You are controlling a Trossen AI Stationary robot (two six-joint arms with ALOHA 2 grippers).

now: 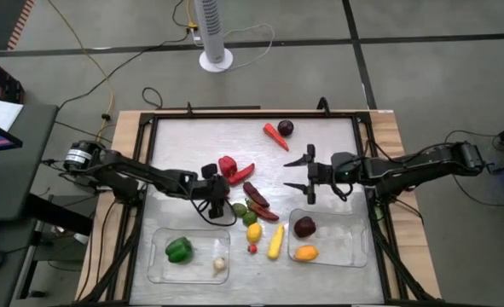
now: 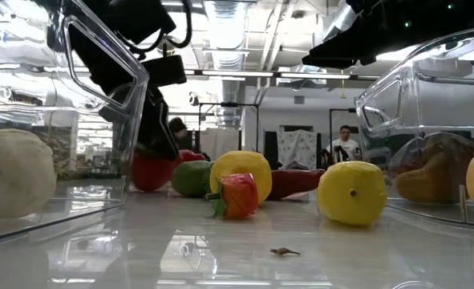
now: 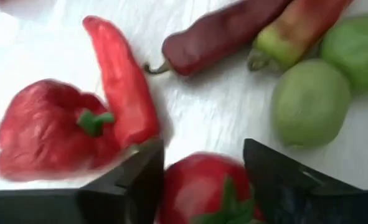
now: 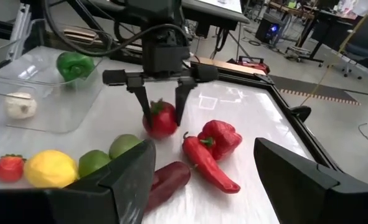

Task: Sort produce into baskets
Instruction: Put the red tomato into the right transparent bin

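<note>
Presently: left gripper [image 4: 161, 99] closing on a red tomato [image 4: 161, 119] at table centre; red pepper [image 4: 221, 137] and chilli [image 4: 207, 163] at its 1 to 2 o'clock. Right gripper [image 1: 306, 173] spread, waiting. Risk: the round tomato slipping free, or fingers nudging neighbours.

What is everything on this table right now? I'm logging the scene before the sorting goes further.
trays: 2, clear; left tray and right tray, near edge
green pepper: 1, in left tray
garlic: 1, white, in left tray
plums: 2, dark purple; one in right tray, one at far side
orange fruit: 1, in right tray
red pepper: 1, table middle
chillies: 3; red, two dark red
carrot: 1, orange-red, beside far plum
limes: 2, green
lemon: 1, yellow
strawberry: 1, red
corn: 1, yellow, between trays
tomato: 1, red, between left fingers
left gripper: closing on tomato
right gripper: open, empty, above table
</note>
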